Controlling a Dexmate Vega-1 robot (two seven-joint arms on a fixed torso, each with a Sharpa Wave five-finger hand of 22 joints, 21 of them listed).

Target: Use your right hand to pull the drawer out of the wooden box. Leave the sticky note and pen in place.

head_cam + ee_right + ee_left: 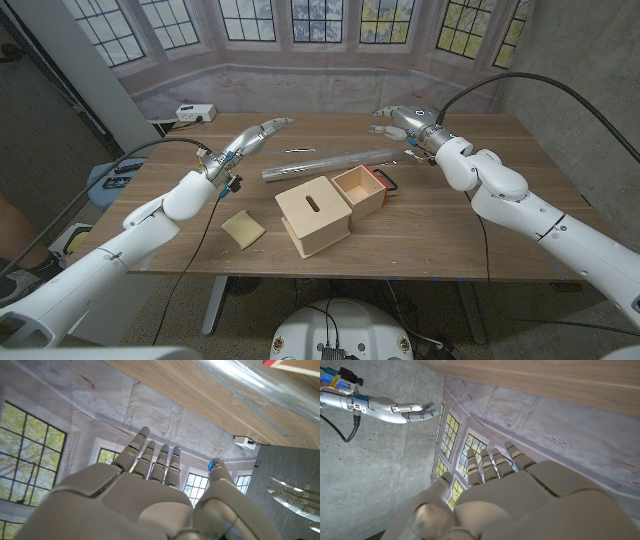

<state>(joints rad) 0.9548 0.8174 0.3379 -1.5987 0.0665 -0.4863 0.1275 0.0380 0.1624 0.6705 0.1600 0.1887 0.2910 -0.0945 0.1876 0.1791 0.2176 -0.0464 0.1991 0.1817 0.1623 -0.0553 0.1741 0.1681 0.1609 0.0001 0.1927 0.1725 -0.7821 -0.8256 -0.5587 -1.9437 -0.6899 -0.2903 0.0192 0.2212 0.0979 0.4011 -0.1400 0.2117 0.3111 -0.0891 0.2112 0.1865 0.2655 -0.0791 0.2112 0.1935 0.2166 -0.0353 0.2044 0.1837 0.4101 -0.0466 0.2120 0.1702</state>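
The table [470, 215] carries the wooden box [314, 214] at its middle, with the drawer [361, 187] already slid out at the box's far right side, its black handle [385, 181] beyond. The sticky note [243, 228] lies left of the box. The right hand [402, 122], raised far-right of the box, is spread and empty; the left hand [252, 139], far-left, likewise. Risk: a lowering arm could nudge the drawer or roll the clear tube [328, 164] behind the box.

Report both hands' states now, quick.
Left hand: open, fingers extended, holding nothing.
Right hand: open, fingers extended, holding nothing; it is away from the drawer.
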